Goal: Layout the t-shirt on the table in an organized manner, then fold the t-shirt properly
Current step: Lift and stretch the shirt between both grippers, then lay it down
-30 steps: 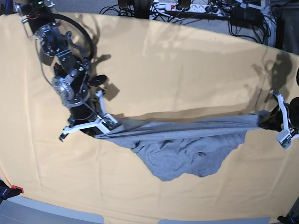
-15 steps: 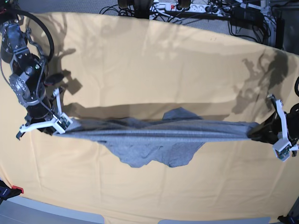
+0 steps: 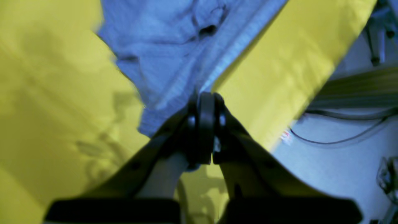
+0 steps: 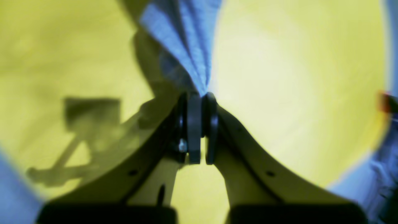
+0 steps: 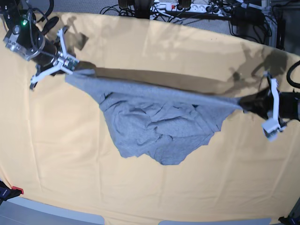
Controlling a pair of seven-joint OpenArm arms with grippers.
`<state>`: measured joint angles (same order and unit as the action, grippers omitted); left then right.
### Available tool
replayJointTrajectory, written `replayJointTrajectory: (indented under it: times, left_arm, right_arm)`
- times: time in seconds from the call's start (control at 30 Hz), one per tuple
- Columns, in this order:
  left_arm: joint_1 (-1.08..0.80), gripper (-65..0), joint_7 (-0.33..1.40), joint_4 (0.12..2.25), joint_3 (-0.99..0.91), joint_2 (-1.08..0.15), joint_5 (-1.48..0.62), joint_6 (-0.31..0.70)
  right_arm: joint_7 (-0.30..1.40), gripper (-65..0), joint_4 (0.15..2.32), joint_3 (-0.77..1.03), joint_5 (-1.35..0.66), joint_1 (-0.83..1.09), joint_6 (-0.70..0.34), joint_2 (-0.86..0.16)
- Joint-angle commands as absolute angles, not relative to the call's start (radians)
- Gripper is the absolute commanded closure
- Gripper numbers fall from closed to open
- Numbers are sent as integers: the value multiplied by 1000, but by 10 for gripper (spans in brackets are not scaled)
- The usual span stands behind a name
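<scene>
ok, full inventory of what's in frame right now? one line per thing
t-shirt: one, blue, held up by two corners between the arms, its middle sagging over the table centre
table: one, pale yellow-orange cloth cover, fills most of the base view
cables and power strip: several, black and white, on the floor past the table's far edge
red-and-black object: one, at the near left table edge, too small to identify
right pincer: one, white and black, far left of the base view, shut on the t-shirt
left pincer: one, white and black, right edge of the base view, shut on the t-shirt
</scene>
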<state>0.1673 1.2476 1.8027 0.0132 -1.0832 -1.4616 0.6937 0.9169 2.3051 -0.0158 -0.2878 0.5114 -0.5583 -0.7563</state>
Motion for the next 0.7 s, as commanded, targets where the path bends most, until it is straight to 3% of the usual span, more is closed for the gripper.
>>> replayJointTrajectory:
  times: [0.0, 0.17, 0.37, 0.6, 0.67]
  left_arm:
    - [154, 0, 1236, 1833, 0, -1108, -1484, 698]
    - [4, 0, 1317, 1918, 0, -1109, -1484, 698]
    - [-93, 0, 1396, 1948, 0, -1111, -1484, 698]
    - [-127, -8, 1396, 1948, 0, -1114, -1484, 698]
    - [-126, -194, 1396, 1948, 0, -1114, -1484, 698]
  right_arm:
    - [923, 0, 2323, -6, -318, 525, -573, -773]
    - [1006, 0, 2324, -6, -510, 601, -694, -773]
    - [1060, 0, 2324, -6, -680, 654, -698, -773]
    - [1059, 0, 2324, -6, -704, 654, -698, -773]
    - [1059, 0, 2324, -6, -708, 654, -698, -773]
